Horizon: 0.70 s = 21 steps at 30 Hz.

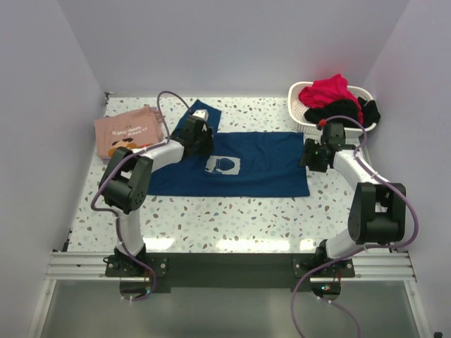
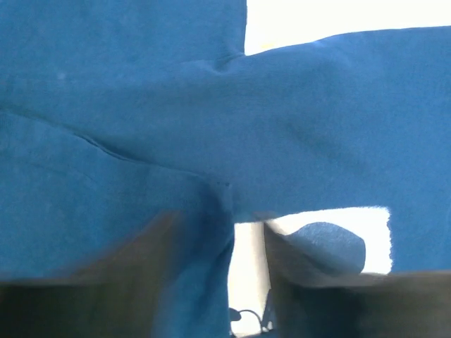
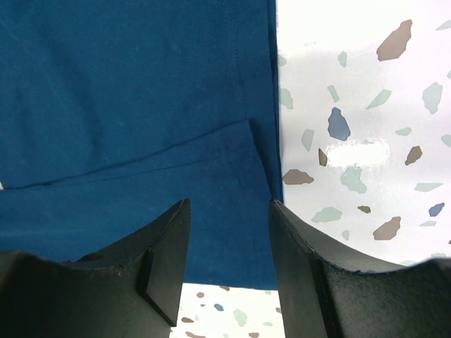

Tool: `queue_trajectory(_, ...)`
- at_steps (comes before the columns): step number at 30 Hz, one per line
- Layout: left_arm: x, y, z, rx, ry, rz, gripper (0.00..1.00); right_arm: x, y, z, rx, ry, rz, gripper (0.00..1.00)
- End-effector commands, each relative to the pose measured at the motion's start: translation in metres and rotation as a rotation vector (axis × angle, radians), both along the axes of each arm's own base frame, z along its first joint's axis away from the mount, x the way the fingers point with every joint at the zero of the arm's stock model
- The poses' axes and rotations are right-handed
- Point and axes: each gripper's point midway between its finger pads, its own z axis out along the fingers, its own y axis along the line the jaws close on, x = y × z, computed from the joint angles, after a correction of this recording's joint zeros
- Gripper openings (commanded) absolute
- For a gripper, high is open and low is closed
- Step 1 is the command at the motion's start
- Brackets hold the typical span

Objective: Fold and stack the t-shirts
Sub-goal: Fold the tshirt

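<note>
dark blue tee (image 1: 239,165) lay spread on the table (image 1: 232,218); pink tee (image 1: 127,132) sat folded, far left. left tool (image 2: 243,239) stood parted, cloth against one finger (image 2: 134,282): i judged a lift could drag the sleeve. right tool (image 3: 229,211) gaped over the hem, might catch one layer.
</note>
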Motion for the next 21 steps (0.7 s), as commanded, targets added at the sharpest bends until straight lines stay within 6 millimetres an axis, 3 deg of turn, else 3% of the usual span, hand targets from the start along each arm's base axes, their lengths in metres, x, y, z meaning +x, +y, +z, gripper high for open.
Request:
queue_trajectory(1, 0.02, -0.015, 0.03, -0.028, -0.092, -0.02, 0.68, 0.003, 0.004, 0.003, 0.018, -0.008, 0.017, 0.52)
queue_trajectory(3, 0.022, -0.011, 0.039, -0.02, -0.113, -0.004, 0.9, 0.003, 0.006, 0.004, 0.011, -0.013, 0.026, 0.52)
queue_trajectory(5, 0.022, -0.008, 0.055, -0.022, -0.14, 0.009, 1.0, 0.004, 0.009, 0.006, 0.01, -0.019, 0.036, 0.52)
queue_trajectory(7, 0.018, -0.001, 0.069, -0.011, -0.165, 0.026, 1.0, 0.007, 0.019, 0.011, 0.021, -0.032, 0.061, 0.52)
queue_trajectory(10, 0.006, 0.015, 0.071, 0.011, -0.174, 0.072, 1.0, 0.008, 0.036, 0.016, 0.014, -0.047, 0.103, 0.52)
queue_trajectory(14, -0.017, 0.03, 0.049, 0.036, -0.132, 0.096, 1.0, 0.016, 0.054, 0.022, 0.028, -0.068, 0.145, 0.53)
queue_trajectory(15, -0.027, 0.035, 0.035, 0.04, -0.104, 0.102, 1.0, 0.017, 0.063, 0.021, 0.036, -0.068, 0.163, 0.53)
queue_trajectory(21, -0.049, 0.042, 0.008, 0.001, -0.067, 0.125, 1.0, 0.04, 0.095, 0.006, 0.064, -0.06, 0.221, 0.53)
